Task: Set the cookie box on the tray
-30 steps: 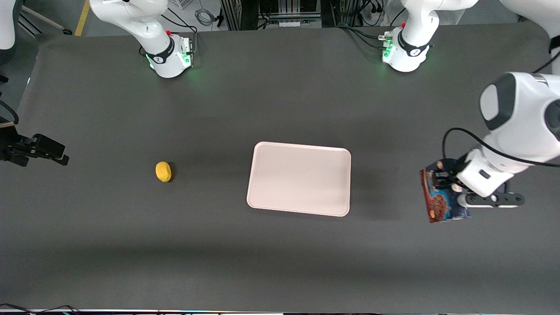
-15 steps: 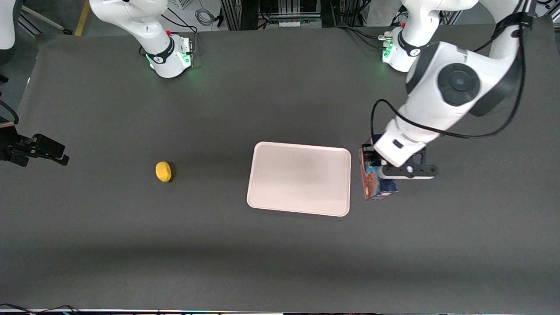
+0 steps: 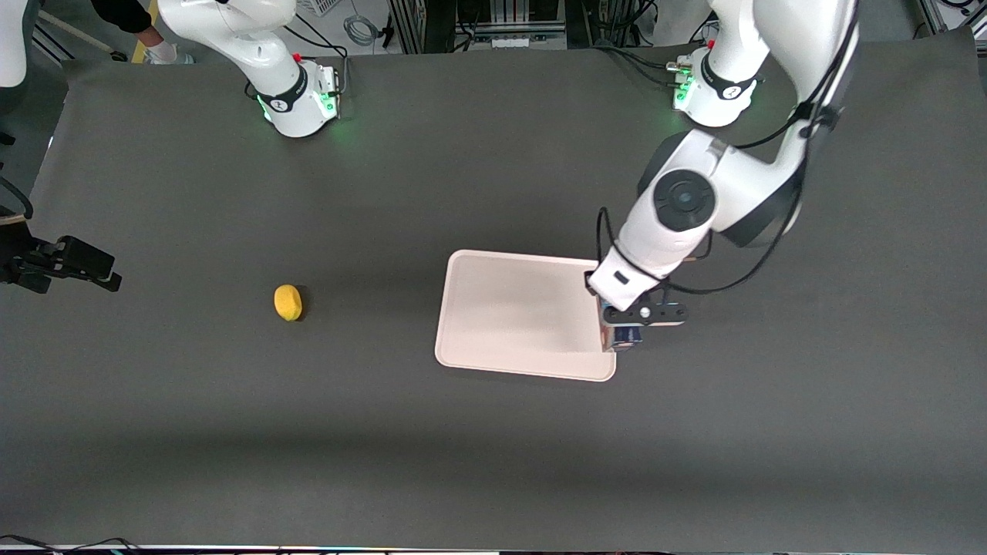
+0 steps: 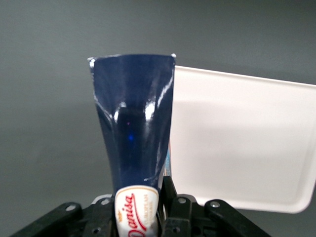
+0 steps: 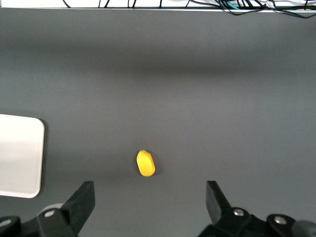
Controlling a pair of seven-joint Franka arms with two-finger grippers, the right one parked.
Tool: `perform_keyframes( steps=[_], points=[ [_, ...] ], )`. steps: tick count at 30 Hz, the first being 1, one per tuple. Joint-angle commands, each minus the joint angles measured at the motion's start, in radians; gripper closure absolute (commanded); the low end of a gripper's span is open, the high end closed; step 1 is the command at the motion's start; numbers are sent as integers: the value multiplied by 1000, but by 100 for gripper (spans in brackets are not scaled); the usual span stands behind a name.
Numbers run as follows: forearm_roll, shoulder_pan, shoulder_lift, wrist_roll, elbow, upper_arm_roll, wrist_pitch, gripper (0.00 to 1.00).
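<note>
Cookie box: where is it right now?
The cookie box is clamped in the gripper, hanging over the tray at the tray's edge toward the working arm's end of the table, not yet set down.

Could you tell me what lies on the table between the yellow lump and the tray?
Only bare table: in the front view, nothing sits between the yellow lump and the tray. The gripper holds the cookie box over the tray's edge.
</note>
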Motion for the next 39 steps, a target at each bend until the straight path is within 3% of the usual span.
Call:
perform_keyframes(
  steps=[1, 13, 21, 39],
  points=[
    [89, -31, 59, -76, 1, -7, 72, 85],
    [166, -57, 130, -162, -42, -5, 190, 85],
    [173, -59, 162, -188, -42, 0, 224, 85],
    [175, -60, 183, -223, -44, 4, 245, 70]
  ],
)
